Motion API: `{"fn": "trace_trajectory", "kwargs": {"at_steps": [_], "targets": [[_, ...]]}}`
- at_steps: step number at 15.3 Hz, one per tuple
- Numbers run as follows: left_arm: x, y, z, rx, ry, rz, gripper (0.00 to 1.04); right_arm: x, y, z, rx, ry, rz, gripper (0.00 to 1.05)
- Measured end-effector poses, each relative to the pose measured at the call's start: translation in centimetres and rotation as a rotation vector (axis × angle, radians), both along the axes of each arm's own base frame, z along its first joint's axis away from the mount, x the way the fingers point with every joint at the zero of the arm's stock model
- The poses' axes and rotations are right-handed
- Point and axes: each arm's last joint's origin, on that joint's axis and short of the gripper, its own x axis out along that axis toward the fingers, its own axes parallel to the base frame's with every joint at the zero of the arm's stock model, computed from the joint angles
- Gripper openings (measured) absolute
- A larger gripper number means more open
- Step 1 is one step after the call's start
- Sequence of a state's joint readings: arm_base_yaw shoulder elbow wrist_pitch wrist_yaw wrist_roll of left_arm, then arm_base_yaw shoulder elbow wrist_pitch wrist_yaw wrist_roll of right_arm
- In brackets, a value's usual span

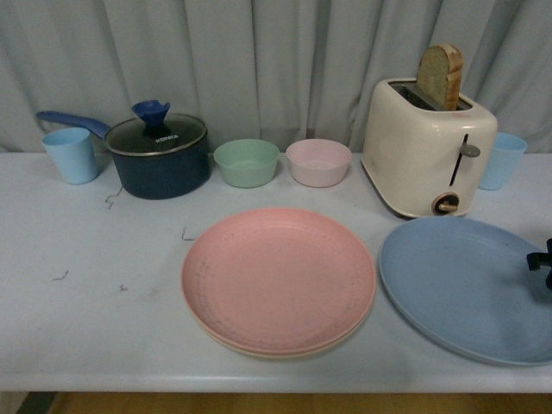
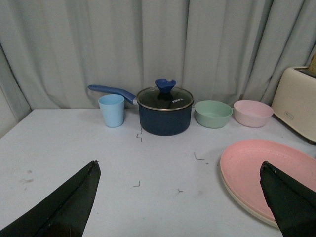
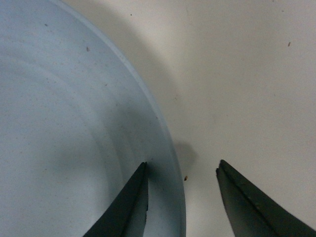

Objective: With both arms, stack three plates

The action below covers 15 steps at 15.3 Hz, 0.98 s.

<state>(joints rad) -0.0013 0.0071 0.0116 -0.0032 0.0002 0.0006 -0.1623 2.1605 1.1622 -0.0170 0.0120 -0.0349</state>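
Right wrist view, matte round blue plate point(image 3: 74, 123) rim between closing right fingers point(image 3: 133, 207), left fingers point(image 2: 66, 207) parted, empty

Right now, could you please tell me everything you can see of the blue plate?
The blue plate is large, round, shallow and matte, with faint rings and specks. It lies flat on the table, right of the pink plate and apart from it, before the toaster. The closing right gripper straddles its rim; contact is unclear.
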Motion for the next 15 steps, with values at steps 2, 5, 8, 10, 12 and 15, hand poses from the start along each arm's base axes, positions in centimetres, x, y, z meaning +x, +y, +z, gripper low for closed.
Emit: {"fn": "trace_trajectory", "kwargs": {"at_steps": [2, 5, 8, 10, 12, 15], "targets": [[0.0, 0.0, 0.0, 0.000, 0.000, 0.000, 0.98, 0.0, -0.3, 0.0, 0.008, -0.001, -0.008, 0.19], [0.0, 0.0, 0.0, 0.000, 0.000, 0.000, 0.98, -0.7, -1.0, 1.4, 0.061, -0.048, -0.008, 0.04], [0.0, 0.0, 0.0, 0.000, 0.000, 0.000, 0.98, -2.8, -2.1, 3.8, 0.090, -0.093, -0.043, 0.03], [0.0, 0.0, 0.0, 0.000, 0.000, 0.000, 0.98, -5.0, -2.8, 5.2, 0.128, -0.092, -0.063, 0.03], [0.0, 0.0, 0.0, 0.000, 0.000, 0.000, 0.98, -7.0, -2.6, 7.6, 0.178, -0.118, -0.055, 0.03], [0.0, 0.0, 0.0, 0.000, 0.000, 0.000, 0.98, -7.5, 0.8, 12.7, 0.294, -0.275, 0.046, 0.03]]}}
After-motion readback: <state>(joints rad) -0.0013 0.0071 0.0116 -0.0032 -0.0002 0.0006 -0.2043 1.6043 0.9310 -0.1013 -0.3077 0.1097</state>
